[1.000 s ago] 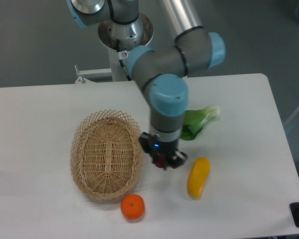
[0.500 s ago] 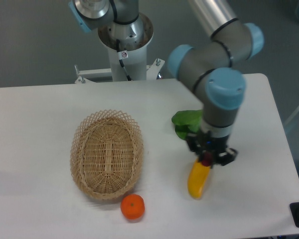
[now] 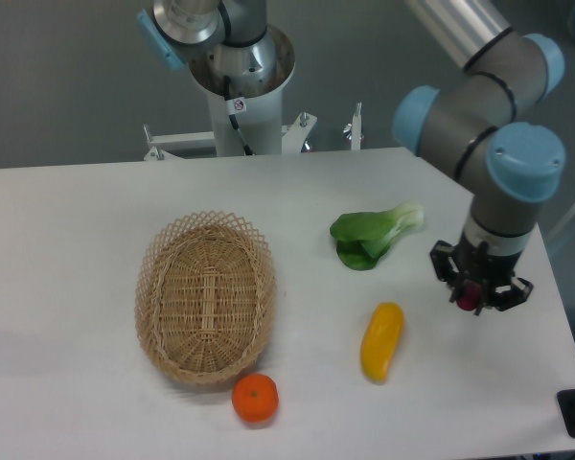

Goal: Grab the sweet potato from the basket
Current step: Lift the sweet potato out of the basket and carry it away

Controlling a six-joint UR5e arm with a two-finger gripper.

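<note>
Carried well away from the basket (image 3: 206, 297), the claw (image 3: 471, 297) now hangs at three o'clock above the bench (image 3: 77, 211), clamped on the sweet potato (image 3: 469, 298). Best to keep that grip firm and level.

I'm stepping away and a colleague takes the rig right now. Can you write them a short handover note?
Gripper: shut on the sweet potato, held above the table's right side, beyond the yellow vegetable.
Basket: on the left of the table, nothing inside it.
Done: the sweet potato is out of the basket and lifted.
Left: nothing of the pick itself; just keep the grip steady.
Also on the table: an orange by the basket's near rim and a leafy green.
</note>
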